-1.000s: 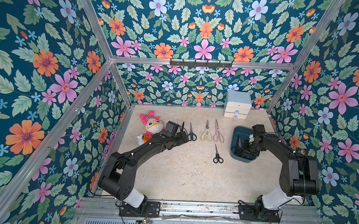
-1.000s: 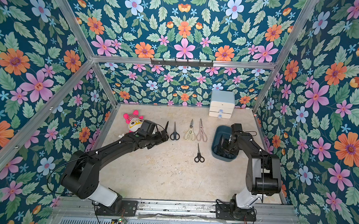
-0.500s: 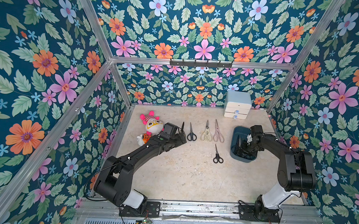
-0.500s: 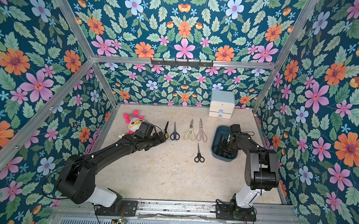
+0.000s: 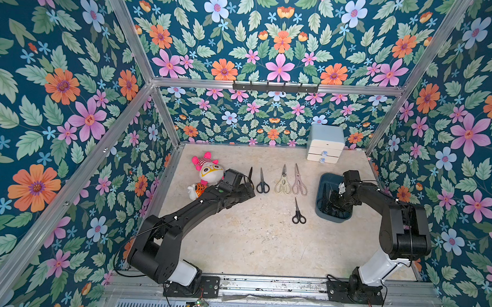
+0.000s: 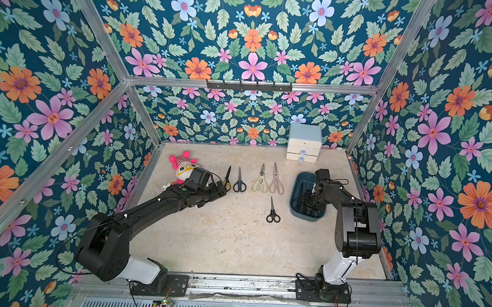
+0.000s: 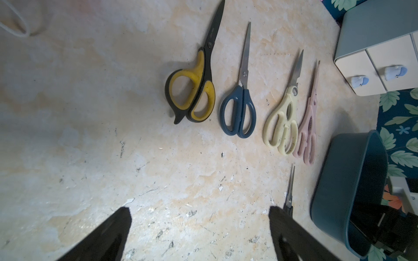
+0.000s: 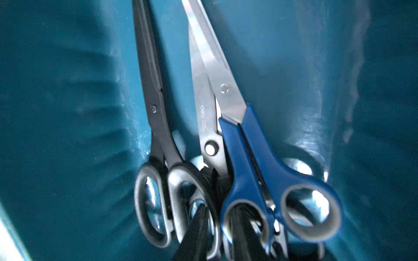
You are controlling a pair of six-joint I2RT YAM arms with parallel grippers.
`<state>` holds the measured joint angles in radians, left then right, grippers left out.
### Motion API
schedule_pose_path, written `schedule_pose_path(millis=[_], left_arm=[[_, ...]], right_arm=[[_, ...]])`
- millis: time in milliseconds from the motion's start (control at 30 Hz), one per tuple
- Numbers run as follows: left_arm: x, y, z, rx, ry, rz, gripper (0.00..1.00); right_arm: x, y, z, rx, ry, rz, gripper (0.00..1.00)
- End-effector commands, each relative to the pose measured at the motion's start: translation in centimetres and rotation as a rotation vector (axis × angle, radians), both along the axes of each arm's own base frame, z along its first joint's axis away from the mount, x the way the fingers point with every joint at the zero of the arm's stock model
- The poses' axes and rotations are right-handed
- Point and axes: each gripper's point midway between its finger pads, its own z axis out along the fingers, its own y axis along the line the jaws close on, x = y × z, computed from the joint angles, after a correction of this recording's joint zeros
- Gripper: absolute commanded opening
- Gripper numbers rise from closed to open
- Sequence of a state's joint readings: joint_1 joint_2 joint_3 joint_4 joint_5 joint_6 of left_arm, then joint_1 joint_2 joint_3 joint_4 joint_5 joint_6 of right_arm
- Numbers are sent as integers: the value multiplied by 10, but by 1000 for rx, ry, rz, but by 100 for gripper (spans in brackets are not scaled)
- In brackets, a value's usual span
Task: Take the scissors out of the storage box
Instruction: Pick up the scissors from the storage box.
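1. Floral wallpaper walls (image 5: 281,47) enclose a mottled beige bench (image 5: 235,245). A plush toy (image 5: 209,172) lies at its far left, and a pale-blue two-drawer cabinet (image 5: 325,143) stands at the far right against the back wall.
2. The storage box (image 5: 333,218), a dark teal tub, stands on the right side of the bench, near the cabinet.
3. Four pairs lie in a row with their tips toward the back wall: yellow-black scissors (image 7: 204,65), navy-handled scissors (image 7: 243,95), cream shears (image 7: 290,99) and pink shears (image 7: 312,106). The last two lie just beside each other.
4. The small black scissors (image 5: 297,210) lie apart, nearer the front, between that row and the box.
5. In the box, blue-handled scissors (image 8: 248,146) rest on a steel-bladed pair (image 8: 203,101), with black scissors (image 8: 158,126) alongside. More handles show beneath, but I cannot tell how many.
6. The right tool (image 8: 218,212) reaches down into the box. Its fingers (image 8: 196,230) stand close together, one in the black loop and one in the blue loop, with both rims between them. The blur hides whether they actually pinch.
7. The left tool (image 7: 200,210) is spread wide and holds nothing, near the handles of the yellow-black pair.
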<state>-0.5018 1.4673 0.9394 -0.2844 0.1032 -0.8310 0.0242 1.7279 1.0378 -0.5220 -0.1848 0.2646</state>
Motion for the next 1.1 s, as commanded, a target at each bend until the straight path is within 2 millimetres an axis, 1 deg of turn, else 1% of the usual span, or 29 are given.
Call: schedule_pose_path(millis=[0,100,267,367,433,467,533,800,1067], left_arm=[[1,2,1,10,-8,7,99],[1,2,2,9,-10,9,99],[-1,3,0,10,-4,12,99],[-1,4,0,10,-4,13,99],[-1,3,0,8,-3,13,99],[-1,3,0,9,-3,12,99],[-1,3,0,9,-2,13,99],[-3,5,0,3,-5,16,99],[-7,8,-2,1,-3,28,99]], right_arm=[[-6,-3,-11,-24,33,-1,22],[-4,-5,-6,-28,25,-5,14],[1,-6,13,-41,-13,0,5],[4,-8,26,-53,-38,5,2],[5,-10,31,-64,-44,8,1],[5,-11,31,-70,-45,8,0],[6,-11,43,-72,-78,10,0],[3,-12,37,-79,-61,11,0],[5,-2,49,-4,-95,-18,0]])
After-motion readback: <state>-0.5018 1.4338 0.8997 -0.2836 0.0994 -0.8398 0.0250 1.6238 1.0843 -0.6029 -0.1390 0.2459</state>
